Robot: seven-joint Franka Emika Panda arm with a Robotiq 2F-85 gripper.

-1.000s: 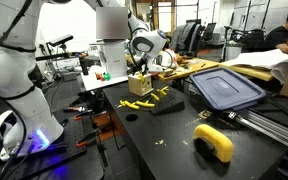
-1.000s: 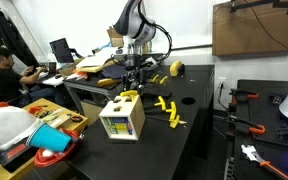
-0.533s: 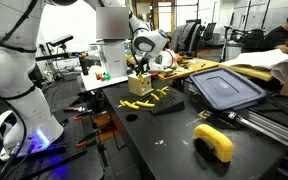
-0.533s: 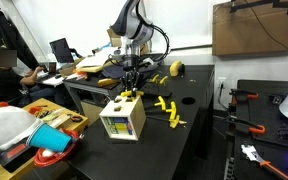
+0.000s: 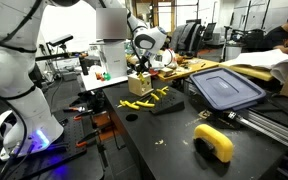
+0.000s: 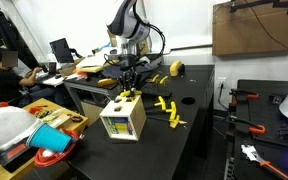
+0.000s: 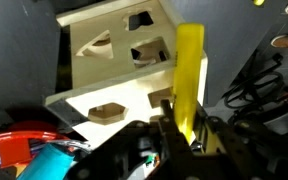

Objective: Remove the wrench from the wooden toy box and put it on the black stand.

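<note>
Where the claw (image 7: 180,124) sits: clenched on the upright wrench (image 7: 190,75), for a straight lift.
wooden toy box (image 7: 102,72): directly below, wrench apparently slotted in.

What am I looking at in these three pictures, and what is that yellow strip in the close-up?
The white machine is a robot arm ending in two jaws. Two pictures come from cameras standing around the table; the close-up comes from a camera on the wrist. On the dark table stand the wooden toy box, loose yellow-handled wrenches, a black stand and a blue-grey lid. The strip is the yellow wrench; the jaws are shut on it, right at the box.
</note>
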